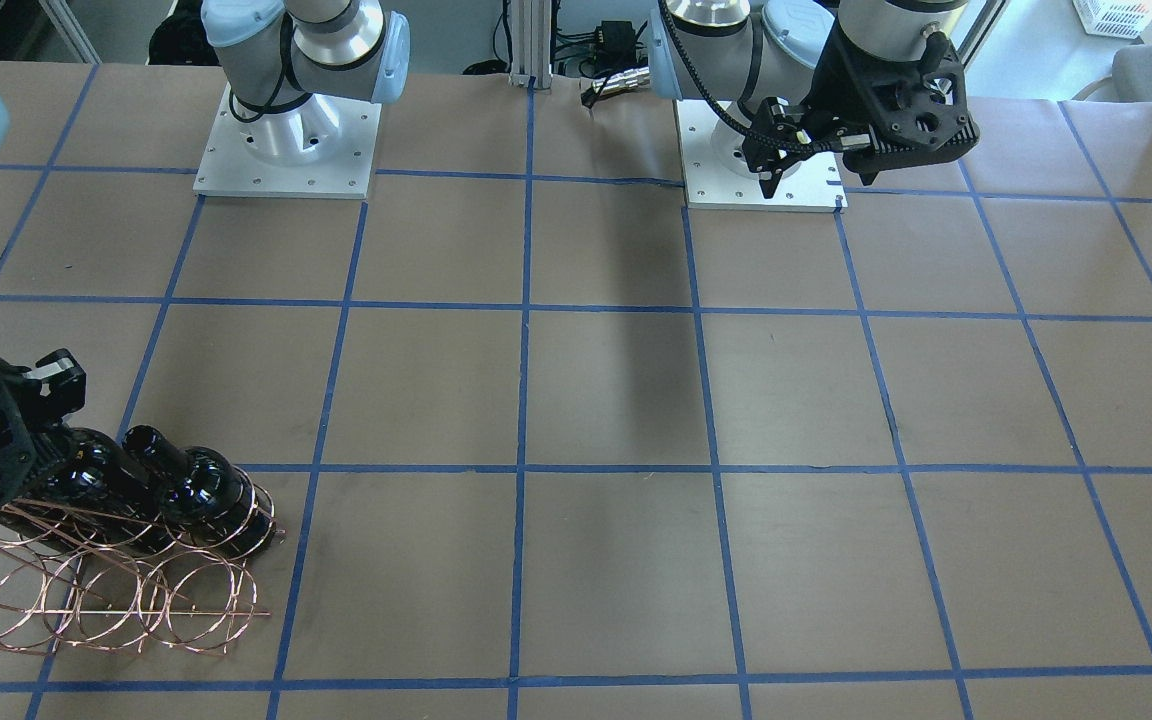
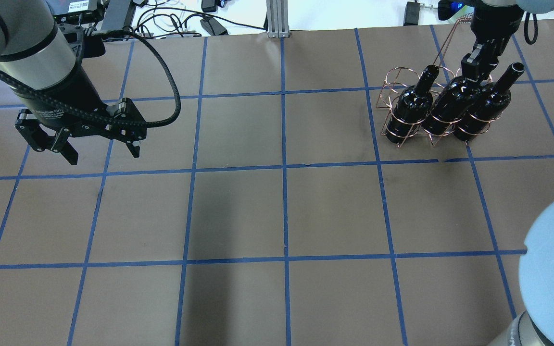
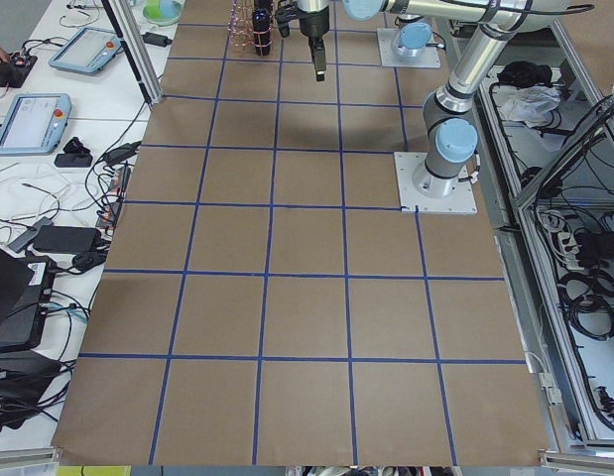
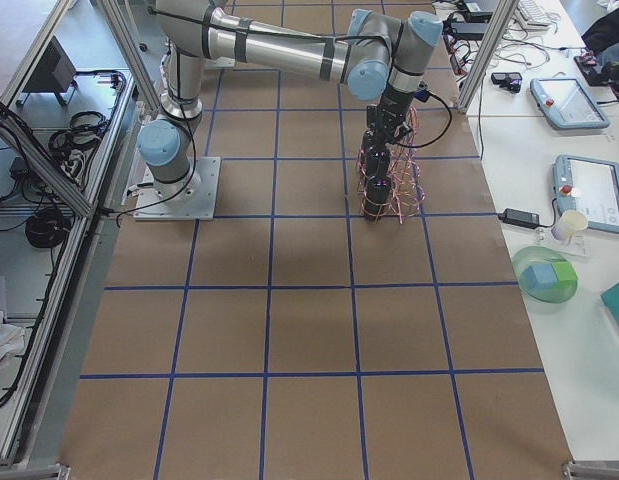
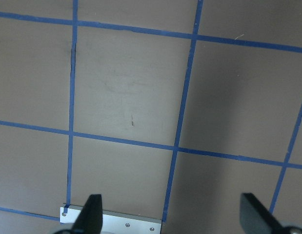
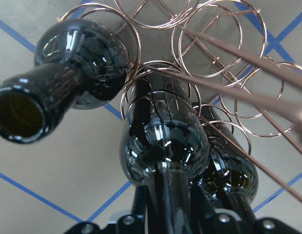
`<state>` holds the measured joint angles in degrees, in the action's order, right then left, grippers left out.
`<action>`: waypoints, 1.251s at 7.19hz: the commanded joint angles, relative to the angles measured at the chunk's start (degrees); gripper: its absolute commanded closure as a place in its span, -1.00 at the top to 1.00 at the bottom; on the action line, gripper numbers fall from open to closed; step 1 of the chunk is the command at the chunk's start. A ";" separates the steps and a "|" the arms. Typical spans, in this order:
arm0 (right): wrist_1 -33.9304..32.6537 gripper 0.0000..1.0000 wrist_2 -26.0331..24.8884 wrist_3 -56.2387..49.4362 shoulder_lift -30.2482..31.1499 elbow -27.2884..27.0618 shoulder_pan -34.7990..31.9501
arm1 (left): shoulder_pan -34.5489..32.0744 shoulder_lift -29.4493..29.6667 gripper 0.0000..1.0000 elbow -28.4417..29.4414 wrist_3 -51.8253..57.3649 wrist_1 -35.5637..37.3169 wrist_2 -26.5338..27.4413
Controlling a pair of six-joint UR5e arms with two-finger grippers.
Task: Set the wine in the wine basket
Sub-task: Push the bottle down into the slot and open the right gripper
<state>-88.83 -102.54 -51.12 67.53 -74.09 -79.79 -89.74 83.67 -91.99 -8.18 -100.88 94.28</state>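
Observation:
Three near-black wine bottles stand tilted in the copper wire wine basket (image 2: 395,103) at the table's far right. My right gripper (image 2: 478,61) is shut on the neck of the middle bottle (image 2: 447,108), which sits inside a loop. In the right wrist view that neck (image 6: 165,195) runs down between my fingers, with an open-mouthed bottle (image 6: 68,63) to its left and another bottle (image 6: 229,173) behind it. The basket (image 1: 106,595) has empty loops on its back row. My left gripper (image 2: 104,154) hangs open and empty over bare table, far from the basket.
Brown table paper carries a blue tape grid (image 2: 284,168). The arm base plates (image 1: 286,150) sit along the robot's edge, and the left one (image 5: 111,222) shows under my left gripper. Cables and a metal post (image 2: 277,19) line the far edge. A bench with tablets (image 4: 579,195) runs along the table's far side.

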 commanded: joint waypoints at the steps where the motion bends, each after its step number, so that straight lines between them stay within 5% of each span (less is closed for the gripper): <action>1: -0.03 -1.00 -0.65 -0.21 -0.21 -0.09 -0.01 | 0.00 -0.09 1.00 -0.56 0.09 0.16 -0.15; 2: -0.03 -0.58 -0.65 -0.21 -0.12 -0.17 -0.01 | 0.00 -0.09 1.00 -0.56 0.09 0.24 -0.15; 4: -0.03 0.82 -0.65 0.57 0.75 -0.17 -1.67 | 0.00 -0.09 1.00 -0.56 0.09 0.25 -0.15; 5: -0.03 0.99 -0.65 0.93 1.72 -0.17 -2.64 | 0.00 -0.09 1.00 -0.56 0.09 0.25 -0.15; 9: 0.76 0.99 1.63 18.67 14.18 -3.50 -2.74 | 0.00 -0.09 1.00 -0.56 0.09 0.25 -0.15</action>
<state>-88.21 -101.87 -36.68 77.69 -75.93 -82.57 -89.74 83.58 -92.55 -8.09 -100.63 94.13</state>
